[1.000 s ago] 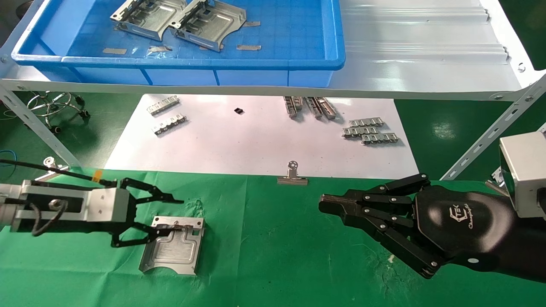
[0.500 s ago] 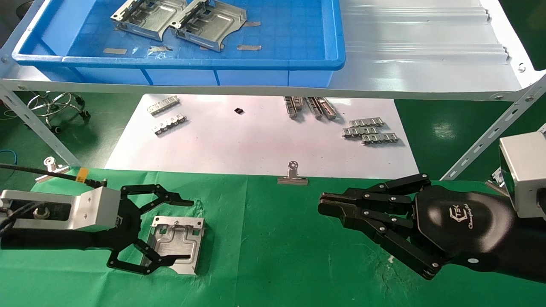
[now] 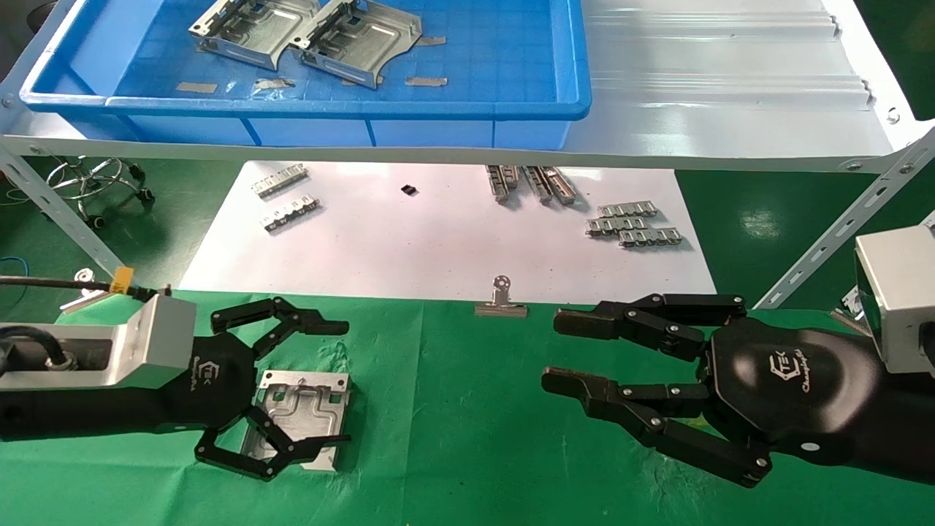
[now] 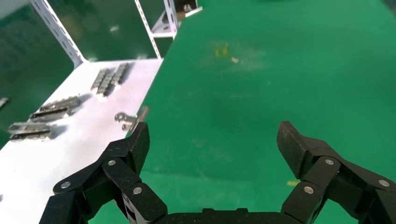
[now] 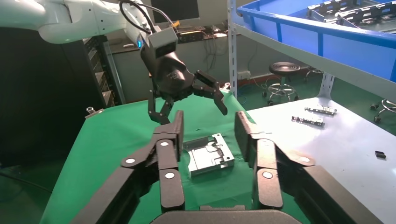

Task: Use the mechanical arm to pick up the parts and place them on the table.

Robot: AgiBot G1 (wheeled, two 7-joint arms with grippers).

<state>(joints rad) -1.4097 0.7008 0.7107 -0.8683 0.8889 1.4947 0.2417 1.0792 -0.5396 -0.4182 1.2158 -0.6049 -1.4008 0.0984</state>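
Observation:
One silver part (image 3: 303,409) lies flat on the green table cloth (image 3: 453,453) at the front left. My left gripper (image 3: 342,383) hovers above it, open, its fingers spread on both sides and clear of the plate. The right wrist view shows the same part (image 5: 209,158) on the cloth with the left gripper (image 5: 189,109) raised behind it. My right gripper (image 3: 554,351) is open and empty over the cloth at the right, pointing toward the part. Two more parts (image 3: 252,25) (image 3: 361,36) lie in the blue bin. The left wrist view shows open jaws (image 4: 215,140) over bare cloth.
The blue bin (image 3: 570,73) stands on the white metal shelf (image 3: 730,88), whose slanted legs (image 3: 825,241) come down at both sides. White paper (image 3: 409,241) holds several narrow notched strips (image 3: 634,225). A binder clip (image 3: 500,299) sits at the cloth's far edge.
My left gripper has turned its back upward, spread wider and come off the part, which stayed in place. My right gripper's fingers have gone from together to spread apart.

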